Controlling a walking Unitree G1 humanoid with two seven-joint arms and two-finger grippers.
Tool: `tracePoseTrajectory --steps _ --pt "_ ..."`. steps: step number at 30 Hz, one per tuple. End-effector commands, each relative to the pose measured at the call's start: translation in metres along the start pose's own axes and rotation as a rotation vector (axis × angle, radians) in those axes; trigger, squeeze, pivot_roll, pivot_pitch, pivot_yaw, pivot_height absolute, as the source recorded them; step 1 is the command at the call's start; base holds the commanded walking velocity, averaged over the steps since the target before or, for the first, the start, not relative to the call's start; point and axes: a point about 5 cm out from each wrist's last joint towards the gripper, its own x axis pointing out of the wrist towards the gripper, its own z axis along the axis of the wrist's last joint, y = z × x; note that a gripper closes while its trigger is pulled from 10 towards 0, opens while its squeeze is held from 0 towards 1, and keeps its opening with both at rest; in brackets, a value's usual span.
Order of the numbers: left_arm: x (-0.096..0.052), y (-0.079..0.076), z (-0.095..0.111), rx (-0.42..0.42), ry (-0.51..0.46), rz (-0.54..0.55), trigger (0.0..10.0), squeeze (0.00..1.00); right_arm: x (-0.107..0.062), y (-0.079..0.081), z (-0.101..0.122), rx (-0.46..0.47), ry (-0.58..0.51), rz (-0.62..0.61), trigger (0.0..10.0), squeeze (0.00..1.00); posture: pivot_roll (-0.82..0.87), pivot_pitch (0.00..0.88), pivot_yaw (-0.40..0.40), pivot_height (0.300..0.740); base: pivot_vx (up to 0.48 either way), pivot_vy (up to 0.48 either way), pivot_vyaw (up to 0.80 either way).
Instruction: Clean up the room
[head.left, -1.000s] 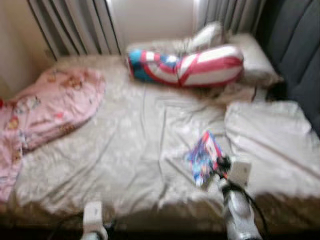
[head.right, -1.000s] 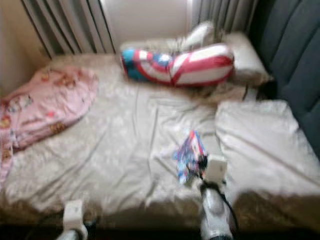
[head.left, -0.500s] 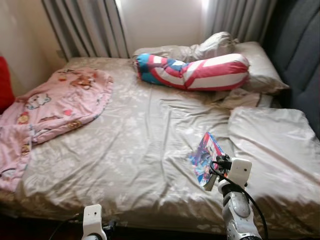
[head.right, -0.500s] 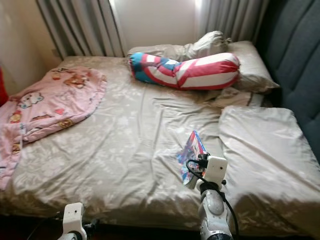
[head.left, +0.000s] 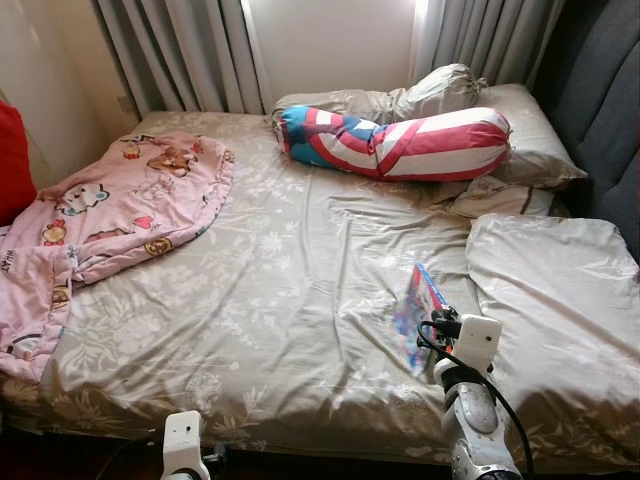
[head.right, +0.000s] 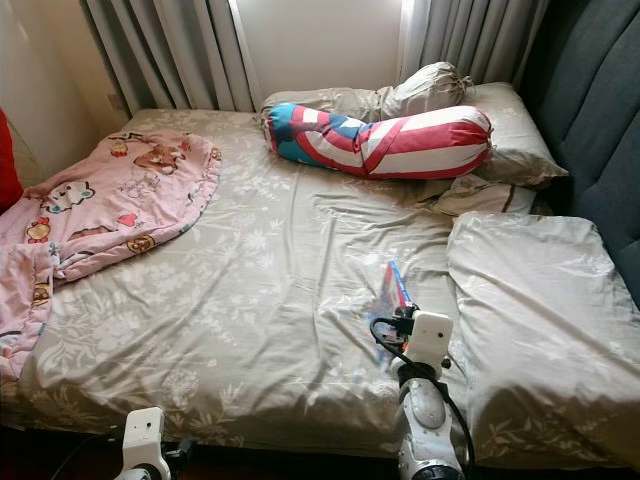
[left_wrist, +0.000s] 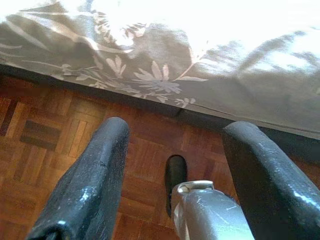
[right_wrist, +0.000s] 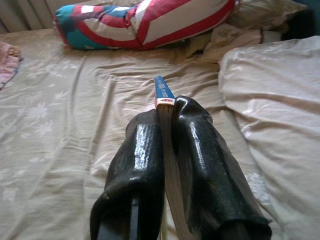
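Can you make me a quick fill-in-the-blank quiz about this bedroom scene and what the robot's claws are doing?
1. The right claw is shut on a thin ____.
2. The striped bolster pillow lies at the far side of the ____.
3. The blanket on the bed's left side is ____ in colour.
4. The left claw hangs open over a ____ floor.

Missing words: book; bed; pink; wooden

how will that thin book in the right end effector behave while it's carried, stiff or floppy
The book looks thin, so it is probably light and somewhat bendy. The right end effector pinches it on edge, and its free end stands straight beyond the fingers, so it likely holds shape. Its glossy cover might slip if the grip loosens.
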Motion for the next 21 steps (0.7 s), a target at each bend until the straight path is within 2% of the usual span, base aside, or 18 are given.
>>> tracePoseTrajectory --steps 1,19,21 --pt "-0.0006 -0.0015 -0.0040 0.013 0.022 -0.008 10.0 0.00 0.0038 0.0027 0.0069 0.001 -0.032 0.004 10.0 0.00 0.05 0.026 0.020 0.740 0.000 0.000 0.00" --pt "-0.0017 -0.0029 -0.0068 0.024 0.016 -0.011 10.0 0.00 0.0038 0.0048 0.0068 -0.002 -0.031 0.024 10.0 0.00 0.05 0.024 0.019 0.740 0.000 0.000 0.00" --pt "-0.0019 -0.0037 -0.0079 0.023 0.019 -0.011 10.0 0.00 0.0038 0.0050 0.0067 -0.003 -0.030 0.026 10.0 0.00 0.05 0.024 0.018 0.740 0.247 0.000 0.00"
